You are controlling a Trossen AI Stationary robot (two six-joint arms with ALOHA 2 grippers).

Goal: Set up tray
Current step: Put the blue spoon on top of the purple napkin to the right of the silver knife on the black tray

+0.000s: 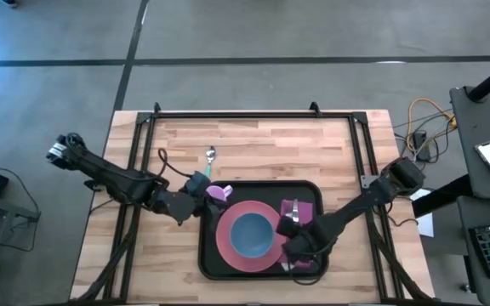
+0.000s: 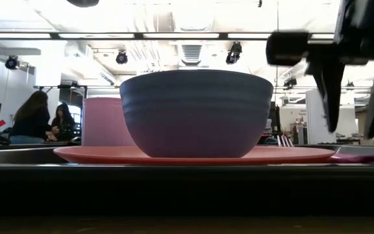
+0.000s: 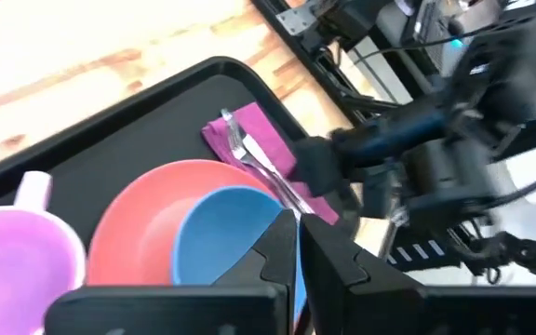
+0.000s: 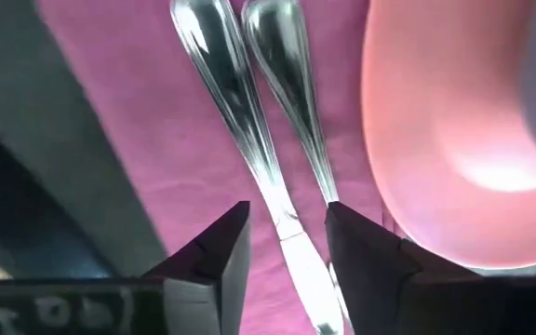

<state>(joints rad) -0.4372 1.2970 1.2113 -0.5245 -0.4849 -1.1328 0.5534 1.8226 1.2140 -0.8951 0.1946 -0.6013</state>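
The black tray point(image 1: 211, 255) lies on the wooden table. On it a pink plate point(image 1: 228, 246) carries a blue bowl point(image 1: 252, 235), a purple cup point(image 1: 220, 193) stands at its far left corner, and a magenta napkin point(image 4: 156, 158) lies right of the plate. Two silver pieces of cutlery point(image 4: 240, 102) lie side by side on the napkin. My right gripper point(image 4: 287, 244) points down over them, open, one finger on each side of one piece, touching nothing. My left gripper point(image 3: 298, 244) is shut and hangs by the cup above the tray's left rim.
A spoon point(image 1: 210, 155) lies on the bare wood beyond the tray's far left corner. Black frame rails point(image 1: 253, 116) run along the table's far edge and both sides. Bare wood lies left of and beyond the tray. People sit in the room behind point(image 2: 34, 120).
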